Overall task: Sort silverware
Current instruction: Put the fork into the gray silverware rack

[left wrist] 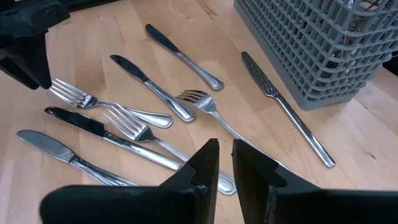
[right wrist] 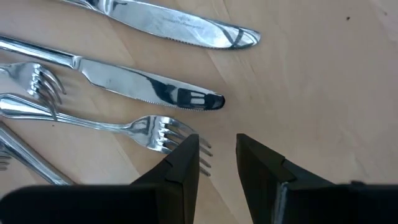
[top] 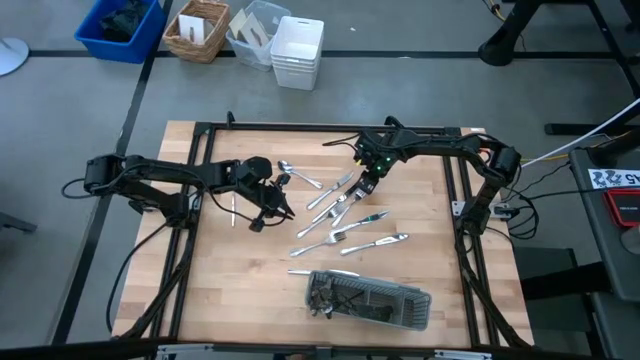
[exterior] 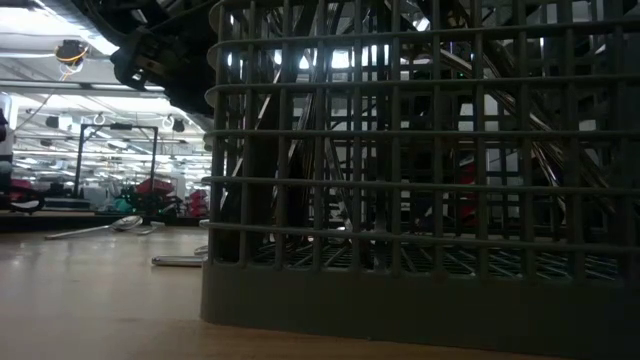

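The silverware [top: 340,215], slim shiny forks, knives and spoons, lies flat and scattered on the middle of the wooden table. The dark grey mesh tray [top: 405,300] stands near the table's near edge with some pieces inside; it fills the low view [exterior: 420,200]. My left gripper [top: 282,207] hovers left of the scatter, its fingers [left wrist: 205,165] a narrow gap apart with nothing between them. My right gripper [top: 366,187] points steeply down over the scatter's far end, open, just above the tines of a fork [right wrist: 163,134] and beside a knife's blade [right wrist: 155,90].
Black frame rails [top: 300,128] run along the table's edges. Beyond the far edge stand a blue bin [top: 120,28], a wicker basket [top: 197,30] and a white bin [top: 298,50]. Bare wood lies at the table's near left [top: 230,290].
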